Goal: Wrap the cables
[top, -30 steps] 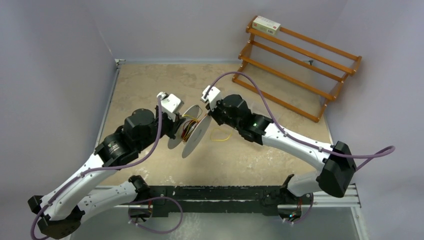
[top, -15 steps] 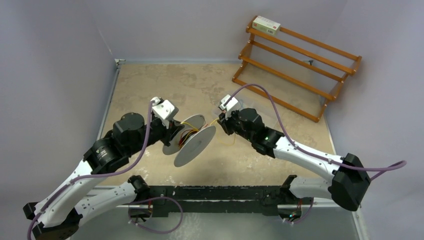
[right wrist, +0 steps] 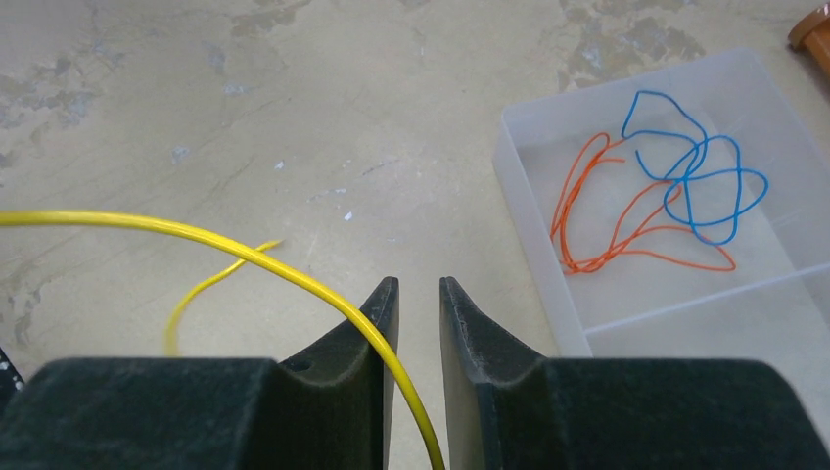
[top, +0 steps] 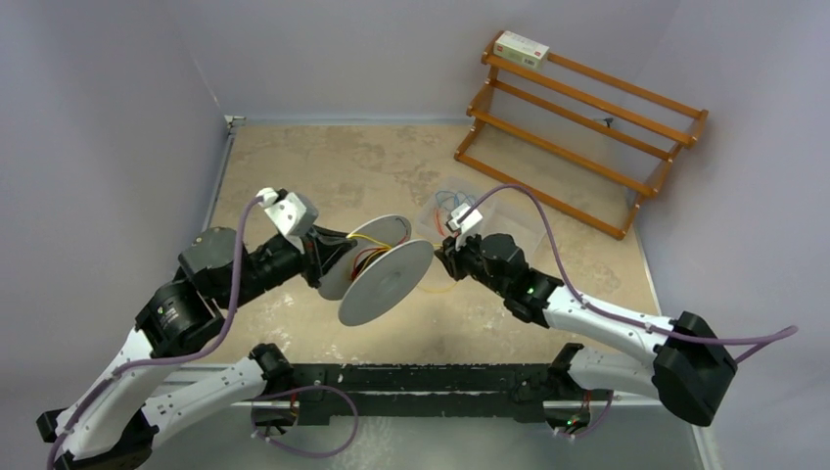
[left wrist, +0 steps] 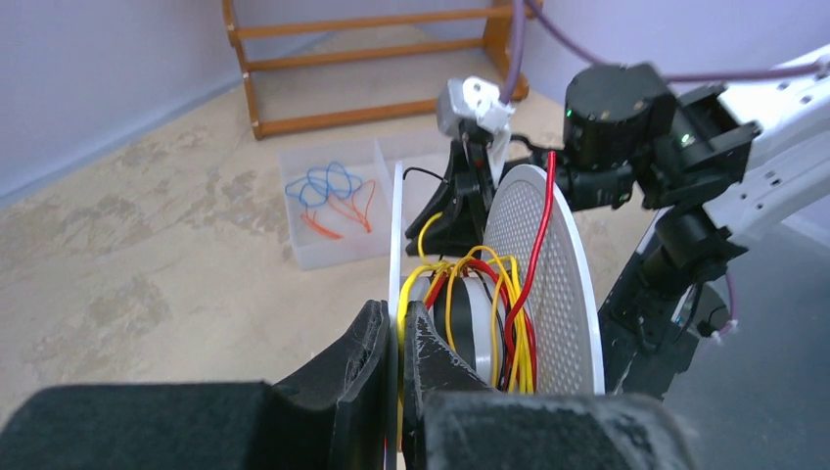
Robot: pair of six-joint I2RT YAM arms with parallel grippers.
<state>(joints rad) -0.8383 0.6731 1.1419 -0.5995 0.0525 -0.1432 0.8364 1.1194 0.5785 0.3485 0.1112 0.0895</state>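
My left gripper (left wrist: 396, 328) is shut on the rim of one flange of a white spool (left wrist: 548, 264) and holds it off the table, as the top view (top: 387, 284) shows. Yellow cable (left wrist: 452, 294) is wound loosely round the hub, with red and black wire. A free length of yellow cable (right wrist: 196, 231) crosses my right gripper's left finger and drops into the gap between its jaws. My right gripper (right wrist: 419, 294) is open, its gap wider than the cable. It sits just right of the spool (top: 442, 262). The cable's end curls on the table.
A clear plastic box (right wrist: 529, 215) holding blue wires (right wrist: 700, 176) and orange wires (right wrist: 607, 245) sits on the table behind my right gripper. A wooden rack (top: 577, 127) with a small carton (top: 522, 48) stands at the back right.
My left arm has risen and the spool now faces more to the right. My right gripper has moved right and nearer, from the spool's far side to its right edge.
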